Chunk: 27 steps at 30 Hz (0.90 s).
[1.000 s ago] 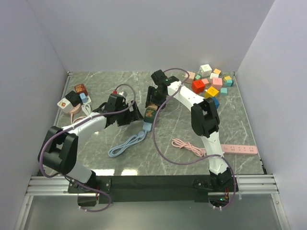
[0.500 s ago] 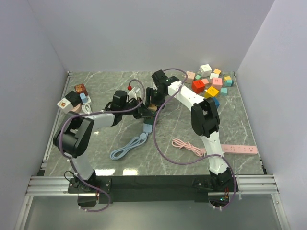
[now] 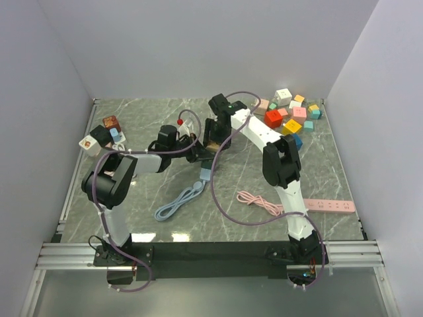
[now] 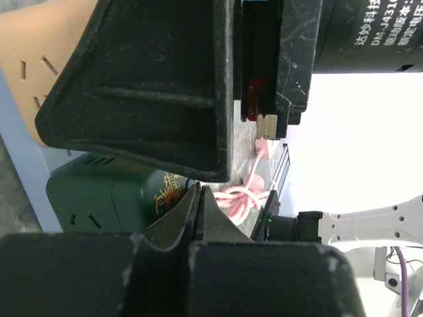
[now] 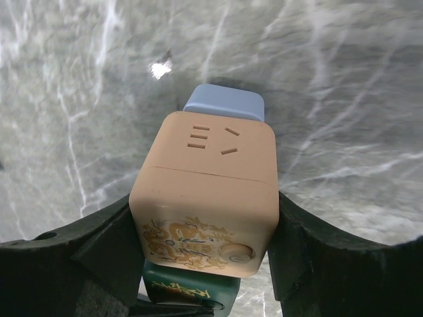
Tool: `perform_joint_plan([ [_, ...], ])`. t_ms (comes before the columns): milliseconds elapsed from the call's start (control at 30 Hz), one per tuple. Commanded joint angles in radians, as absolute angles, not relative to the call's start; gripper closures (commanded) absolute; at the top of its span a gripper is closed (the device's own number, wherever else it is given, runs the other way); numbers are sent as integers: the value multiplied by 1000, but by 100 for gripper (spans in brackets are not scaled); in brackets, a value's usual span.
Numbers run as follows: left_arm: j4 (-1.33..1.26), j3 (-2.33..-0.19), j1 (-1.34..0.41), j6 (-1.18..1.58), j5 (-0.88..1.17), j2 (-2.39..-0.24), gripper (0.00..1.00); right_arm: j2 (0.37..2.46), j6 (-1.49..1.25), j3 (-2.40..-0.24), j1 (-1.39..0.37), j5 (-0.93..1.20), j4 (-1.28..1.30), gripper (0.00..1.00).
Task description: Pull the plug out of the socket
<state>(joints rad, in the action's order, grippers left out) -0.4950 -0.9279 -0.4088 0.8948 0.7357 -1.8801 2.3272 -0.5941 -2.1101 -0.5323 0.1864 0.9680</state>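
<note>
Nearest the arm bases, a pink power strip [image 3: 328, 206] and a pink cable [image 3: 258, 201] lie by the right arm. A blue cable [image 3: 177, 203] trails loose over the middle of the bench [image 3: 344, 165]. At its far end the blue plug [image 3: 206, 173] sits under the tan socket cube [image 5: 205, 191], apparently still seated. The right fingers [image 5: 86, 254] grasp that cube by its two sides, with a green cube [image 5: 188, 287] stacked against it.

A second ago the left fingers [image 4: 145, 99] stood released, off to the left. They have since swung in beside the stack and clenched fully. We see nothing between them in the left wrist view, so we judge that they missed the plug and the pull has not begun.

Open bench lies near-left along the cable run, which suits a pull. The coloured blocks [image 3: 291, 112] at far right and the cubes [image 3: 102, 135] at the far-left edge are well apart from the stack.
</note>
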Motion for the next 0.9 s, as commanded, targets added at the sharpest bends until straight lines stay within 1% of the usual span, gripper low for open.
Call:
perform_joint_plan([
  [0, -259, -821, -384, 749, 514, -2045, 99, 2249, -617, -2218, -534, 167, 1023, 100],
  [133, -285, -805, -388, 759, 517, -2137, 99, 2244, -632, -2256, -541, 126, 1061, 100],
  [300, -304, -828, -393, 775, 520, -2183, 99, 2266, -637, -2341, -570, 74, 1109, 100],
  [400, -282, -859, -400, 772, 514, -2198, 99, 2270, -649, -2365, -580, 83, 1112, 100],
  [500, -285, -874, -403, 778, 522, -2215, 99, 2263, -667, -2362, -581, 69, 1114, 100],
  [567, -285, -874, -403, 781, 523, -2210, 99, 2240, -669, -2346, -571, 2, 1117, 100],
  [600, -287, -874, -403, 781, 529, -2203, 99, 2214, -670, -2298, -562, 2, 1106, 100],
  [733, -290, -873, -403, 792, 535, -2158, 99, 2157, -692, -2162, -431, -43, 1004, 100],
  [767, -287, -882, -403, 793, 540, -2151, 99, 2143, -689, -2123, -357, -3, 965, 100],
  [800, -287, -887, -403, 796, 554, -2135, 99, 2113, -686, -2052, -319, 39, 925, 100],
  [867, -287, -902, -403, 802, 566, -2115, 99, 2092, -695, -2002, -223, 60, 832, 100],
])
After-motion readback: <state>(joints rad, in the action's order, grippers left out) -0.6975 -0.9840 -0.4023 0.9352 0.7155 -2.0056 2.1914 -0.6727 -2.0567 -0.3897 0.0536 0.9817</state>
